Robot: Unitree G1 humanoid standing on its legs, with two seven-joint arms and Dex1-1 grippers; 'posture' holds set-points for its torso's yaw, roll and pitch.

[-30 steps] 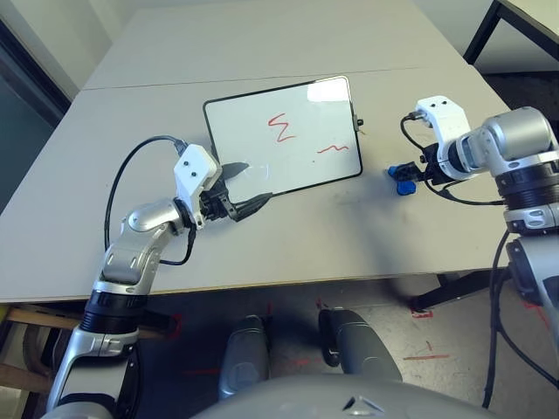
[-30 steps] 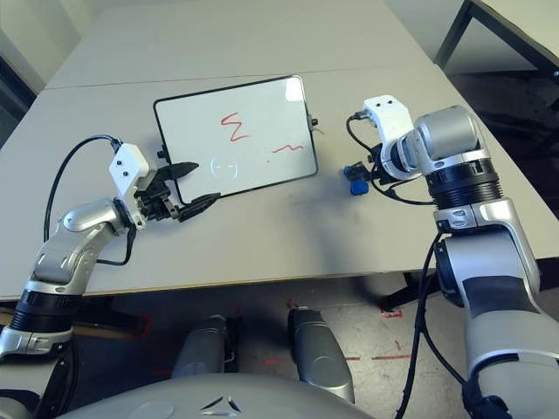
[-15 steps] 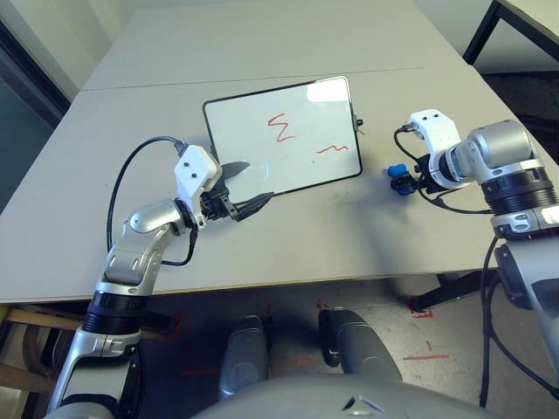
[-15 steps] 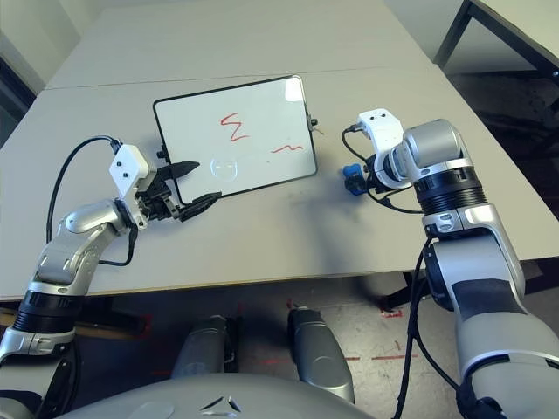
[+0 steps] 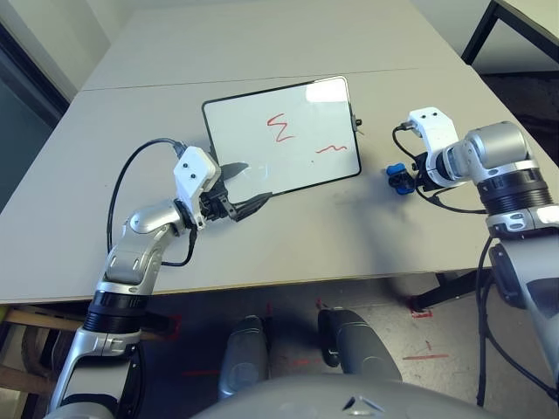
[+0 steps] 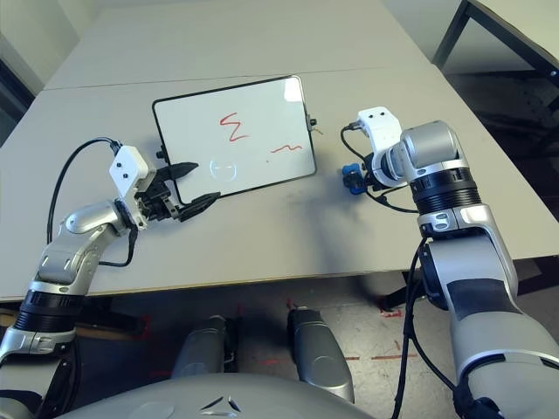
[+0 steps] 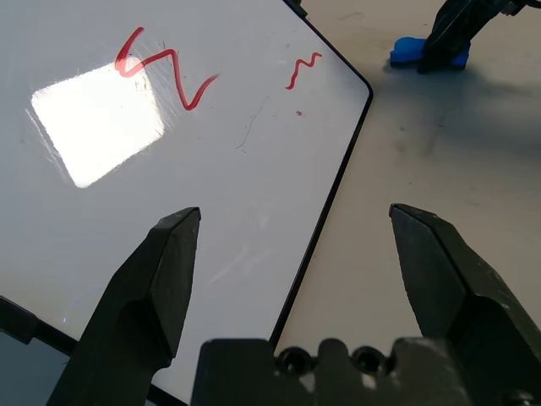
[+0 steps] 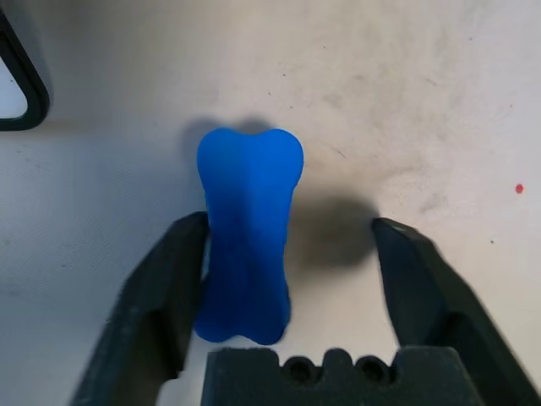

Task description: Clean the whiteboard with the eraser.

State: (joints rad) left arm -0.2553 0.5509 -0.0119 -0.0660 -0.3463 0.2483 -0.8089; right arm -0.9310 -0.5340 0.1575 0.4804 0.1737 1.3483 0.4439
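Between open right end effector (image 8: 287, 279) fingers, eraser (image 8: 248, 228) lengthwise

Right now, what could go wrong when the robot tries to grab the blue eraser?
The eraser sits off-centre between the open fingers of the right gripper, against one finger, far from the other. Closing might push it sideways or twist it. The left gripper, also open, straddles the whiteboard near its black edge, so it could nudge the board.
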